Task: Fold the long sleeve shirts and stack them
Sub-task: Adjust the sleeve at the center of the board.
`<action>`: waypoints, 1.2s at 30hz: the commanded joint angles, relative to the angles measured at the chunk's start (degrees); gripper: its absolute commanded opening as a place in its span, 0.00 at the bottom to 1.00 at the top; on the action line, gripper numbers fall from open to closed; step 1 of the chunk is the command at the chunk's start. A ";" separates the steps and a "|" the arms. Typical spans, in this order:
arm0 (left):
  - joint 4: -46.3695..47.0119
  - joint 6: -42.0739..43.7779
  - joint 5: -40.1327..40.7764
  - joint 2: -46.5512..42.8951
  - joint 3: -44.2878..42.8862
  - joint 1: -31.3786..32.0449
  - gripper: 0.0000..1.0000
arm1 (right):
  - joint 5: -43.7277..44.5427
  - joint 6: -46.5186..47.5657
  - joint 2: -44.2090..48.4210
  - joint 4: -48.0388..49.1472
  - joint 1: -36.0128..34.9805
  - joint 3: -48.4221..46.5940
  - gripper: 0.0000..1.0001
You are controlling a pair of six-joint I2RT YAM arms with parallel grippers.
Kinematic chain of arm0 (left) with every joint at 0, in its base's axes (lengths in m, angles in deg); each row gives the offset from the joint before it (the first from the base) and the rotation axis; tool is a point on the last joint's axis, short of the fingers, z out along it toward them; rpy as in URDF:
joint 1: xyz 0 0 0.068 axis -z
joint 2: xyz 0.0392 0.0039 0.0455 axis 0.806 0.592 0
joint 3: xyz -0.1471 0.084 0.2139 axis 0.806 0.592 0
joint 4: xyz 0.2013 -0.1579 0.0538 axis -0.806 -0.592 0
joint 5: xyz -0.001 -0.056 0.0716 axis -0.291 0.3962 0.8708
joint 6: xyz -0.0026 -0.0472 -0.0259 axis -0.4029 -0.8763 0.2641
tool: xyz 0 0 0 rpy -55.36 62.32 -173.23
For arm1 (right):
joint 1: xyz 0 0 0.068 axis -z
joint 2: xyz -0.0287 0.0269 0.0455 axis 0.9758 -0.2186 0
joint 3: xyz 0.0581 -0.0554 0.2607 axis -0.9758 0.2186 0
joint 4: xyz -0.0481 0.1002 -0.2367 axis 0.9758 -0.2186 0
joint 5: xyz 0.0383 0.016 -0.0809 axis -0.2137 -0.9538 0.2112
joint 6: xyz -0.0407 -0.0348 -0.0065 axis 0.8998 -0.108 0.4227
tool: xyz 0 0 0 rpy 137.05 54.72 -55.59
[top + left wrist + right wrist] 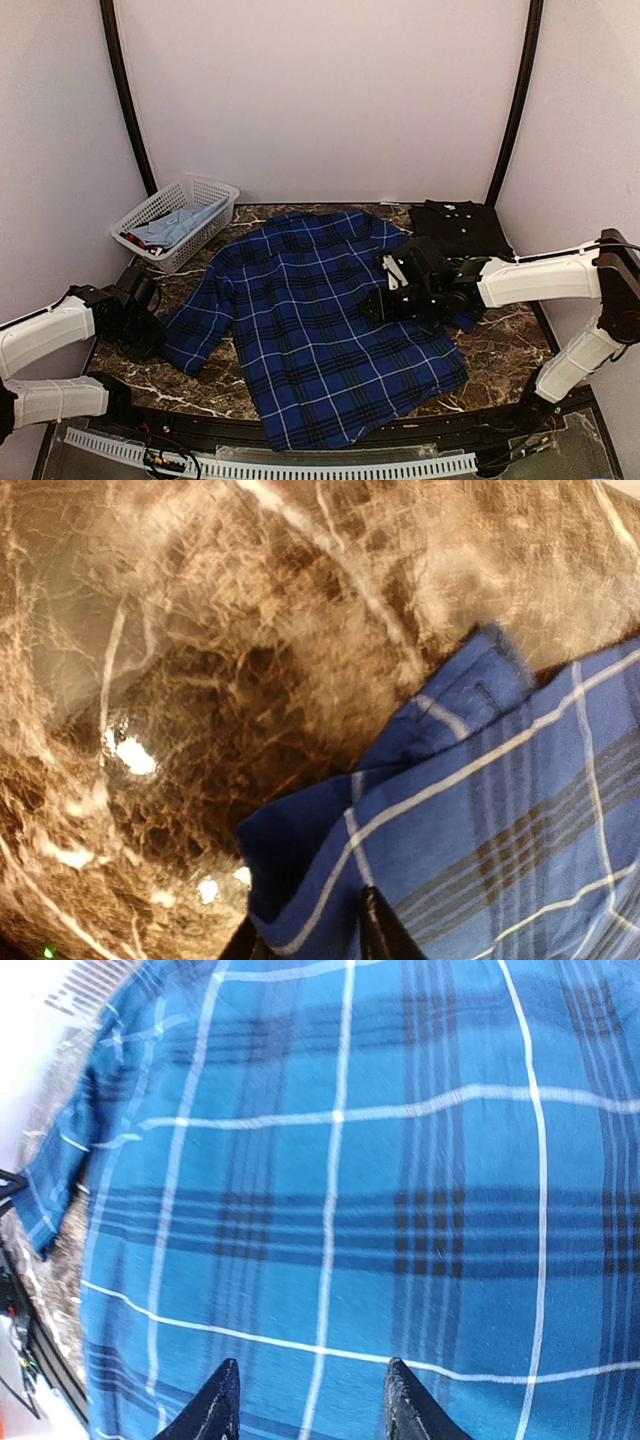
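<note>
blue plaid shirt (500, 830) cuff edge at left gripper (312, 935)

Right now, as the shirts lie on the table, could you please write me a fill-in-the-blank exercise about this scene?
1. The folded shirt at the far right of the table is ____ in colour.
2. The white basket stands at the far ____ of the table.
3. The right gripper is open above the spread shirt, whose main colour is ____.
4. The left gripper is at the end of one ____ of the spread shirt.
Missing words: black, left, blue, sleeve.
</note>
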 commanded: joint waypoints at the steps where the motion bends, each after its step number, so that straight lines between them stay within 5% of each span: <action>1: 1.46 4.12 5.15 -1.71 -2.89 -0.34 0.10 | -1.04 1.02 3.55 5.83 0.28 -1.58 0.46; 3: 1.94 9.44 6.65 -1.70 -6.69 -0.34 0.00 | -1.80 1.54 4.64 8.08 0.30 -1.75 0.46; 8: 6.63 21.96 6.83 -1.26 -15.04 -0.26 0.00 | -2.70 2.23 6.44 12.91 0.30 -2.31 0.46; 13: 13.63 34.69 -1.25 4.74 -25.04 1.51 0.00 | -1.10 3.03 6.70 15.32 0.34 -4.55 0.47; 25: 18.49 44.89 -8.93 32.06 -47.93 23.43 0.00 | 9.30 3.92 10.16 16.51 0.39 -4.09 0.50; 27: 18.92 44.57 -12.02 36.96 -50.24 26.05 0.05 | 11.40 3.89 11.47 16.76 0.47 -2.70 0.55; 30: 18.29 44.38 -13.38 42.88 -54.22 27.72 0.26 | 12.97 4.55 12.41 15.54 0.56 -1.90 0.58; 34: 18.37 43.53 -12.01 43.40 -54.53 27.97 0.50 | 12.59 4.80 13.33 14.87 0.62 -1.19 0.63; 36: 17.18 42.64 -9.01 42.75 -54.16 27.96 0.53 | 12.43 4.72 13.56 14.80 0.65 -0.80 0.64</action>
